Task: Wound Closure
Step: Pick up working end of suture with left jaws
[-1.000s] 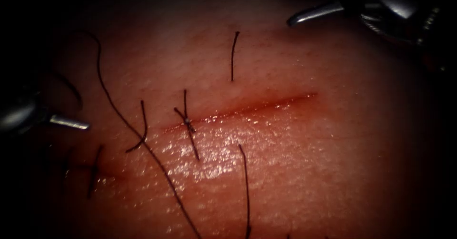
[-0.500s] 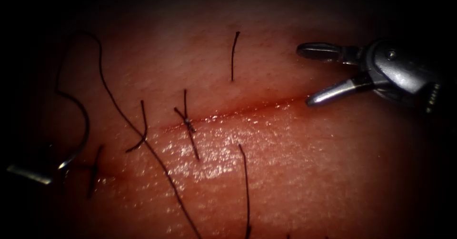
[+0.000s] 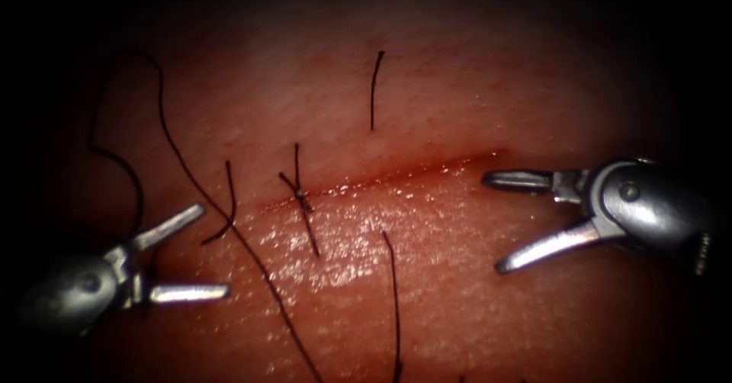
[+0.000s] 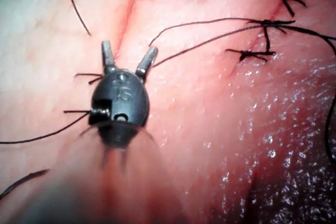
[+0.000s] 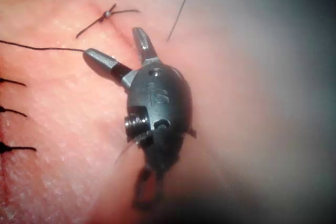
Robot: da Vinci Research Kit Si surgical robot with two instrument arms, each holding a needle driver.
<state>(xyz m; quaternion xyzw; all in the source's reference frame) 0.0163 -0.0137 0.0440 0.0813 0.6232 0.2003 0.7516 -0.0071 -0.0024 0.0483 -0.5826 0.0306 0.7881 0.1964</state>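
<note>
Both tools are hovering with jaws spread wide and holding nothing, left tool [image 3: 191,252] by the long thread [image 3: 252,257] left of the knot [image 3: 303,195], right tool [image 3: 499,221] at the cut's [image 3: 396,175] right end; needle not located; loose thread is risking snagging an open jaw.

Wet, glossy tissue [image 3: 427,276]; smooth metal left tool [image 3: 191,255]; thin matt thread [image 3: 252,253].
</note>
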